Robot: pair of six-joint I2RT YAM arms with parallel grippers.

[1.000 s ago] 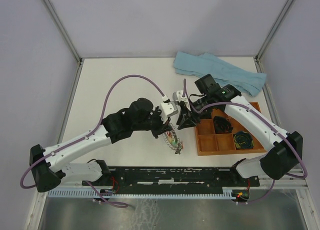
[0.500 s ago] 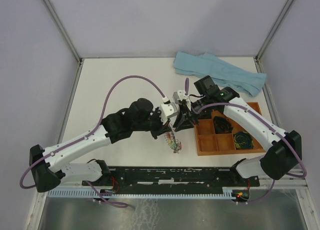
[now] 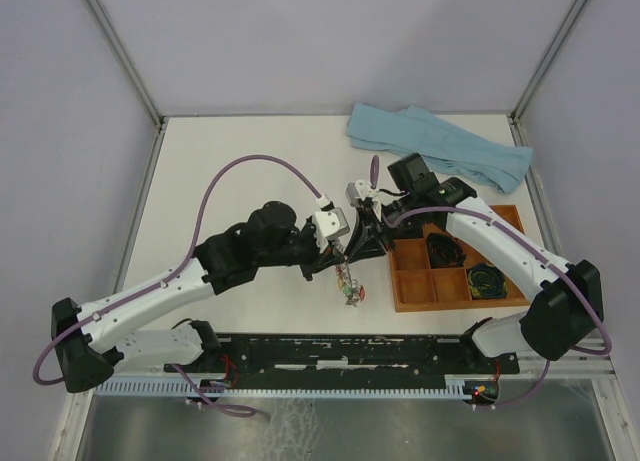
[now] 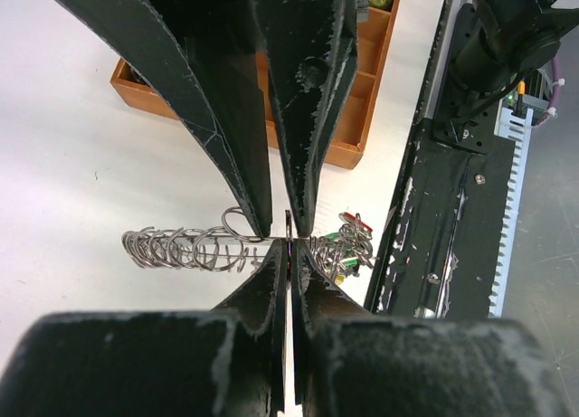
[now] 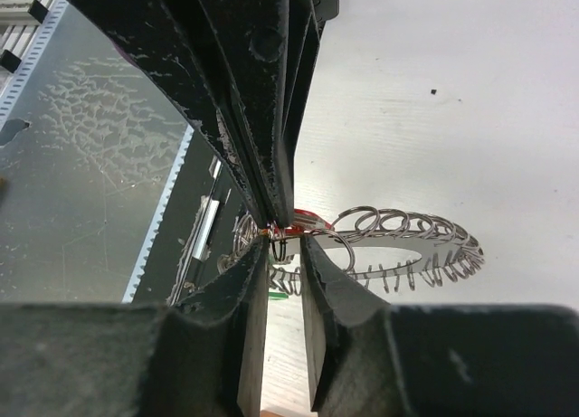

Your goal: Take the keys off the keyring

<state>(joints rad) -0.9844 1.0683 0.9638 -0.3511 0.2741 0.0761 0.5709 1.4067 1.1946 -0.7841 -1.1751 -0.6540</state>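
Clamping keyring edge-on, left pincer fully closed; right pincer narrow, straddling ring beside keys.

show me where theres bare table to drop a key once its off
Bare: the back-left table, between the left wall and the towel. Crowded: the centre, where the left end effector and right end effector meet at the keyring, right beside the tray.

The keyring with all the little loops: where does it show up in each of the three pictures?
Top external: keyring at centre, left of the wooden tray.
Left wrist: keyring mid-left, seen edge-on.
Right wrist: keyring right of centre.
Shared landmark: black rail along the table's near edge.
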